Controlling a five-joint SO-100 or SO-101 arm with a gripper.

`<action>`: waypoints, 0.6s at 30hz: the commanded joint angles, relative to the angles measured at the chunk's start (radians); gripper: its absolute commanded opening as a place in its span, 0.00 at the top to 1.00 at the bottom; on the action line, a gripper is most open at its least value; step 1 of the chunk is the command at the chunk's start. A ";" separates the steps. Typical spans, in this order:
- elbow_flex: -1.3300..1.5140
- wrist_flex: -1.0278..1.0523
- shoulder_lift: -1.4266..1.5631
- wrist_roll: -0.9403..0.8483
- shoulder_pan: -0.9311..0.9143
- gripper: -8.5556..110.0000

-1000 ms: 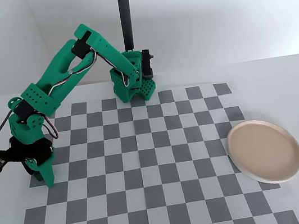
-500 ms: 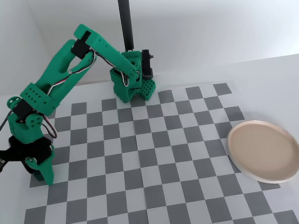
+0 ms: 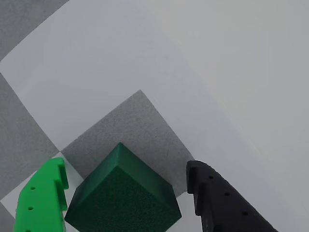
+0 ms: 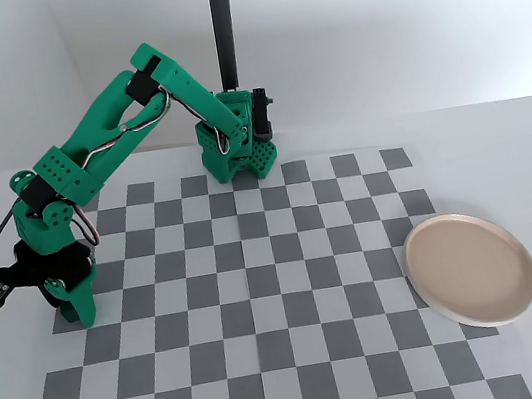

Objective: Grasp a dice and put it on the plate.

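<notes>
Currently: pincer (image 3: 126, 198) apart, fingers either side of dice (image 3: 123, 200) | dice on table (image 4: 531, 147), far left | plate (image 4: 471, 269) well apart, right.

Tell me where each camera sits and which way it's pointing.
Wrist view: rides on the arm, looking down at the small dark green cube between green and black jaws, on the checkered mat.
Fixed view: stands in front of the table, raised, facing the green robot arm, with the round beige plate at right.
Shared: gripper and mat.
</notes>
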State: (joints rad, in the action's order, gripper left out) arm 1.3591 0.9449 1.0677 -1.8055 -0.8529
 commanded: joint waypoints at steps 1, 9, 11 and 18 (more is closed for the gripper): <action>-0.057 0.012 0.020 -0.037 -0.017 0.75; -0.057 0.029 0.021 -0.052 -0.017 0.83; -0.057 0.029 0.021 -0.052 -0.017 0.85; -0.057 0.032 0.023 -0.054 -0.017 0.90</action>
State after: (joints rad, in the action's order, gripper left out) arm 1.3591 0.9679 1.0677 -1.8285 -0.8575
